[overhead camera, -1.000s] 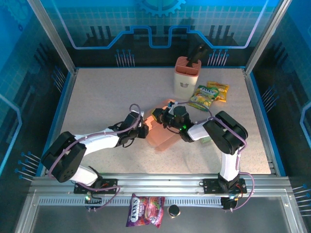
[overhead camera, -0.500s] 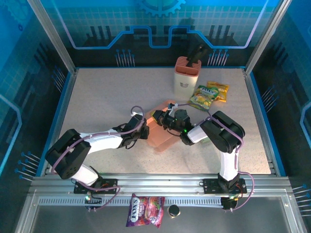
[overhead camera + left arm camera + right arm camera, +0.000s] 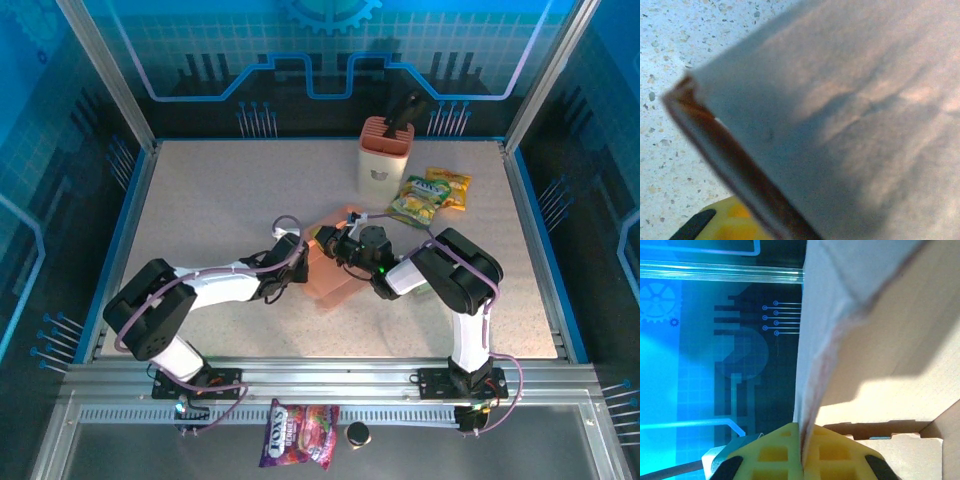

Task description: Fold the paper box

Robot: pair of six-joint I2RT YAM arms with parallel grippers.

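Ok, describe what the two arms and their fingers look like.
Both the left arm and right arm have white links joined by bulky black joints, with a purple cable looping along each. A green light glows near the right wrist. The fingers are yellow pads with a waffle grid, black at the edges.

In the left wrist view the paper box point(image 3: 850, 125) is blurred and cut off at 3 and 6 o'clock, and a yellow pad point(image 3: 732, 225) is cropped at 7 o'clock. From above, the end of the left tool point(image 3: 298, 264) cannot be made out against the box, but that of the right tool point(image 3: 335, 244) can.
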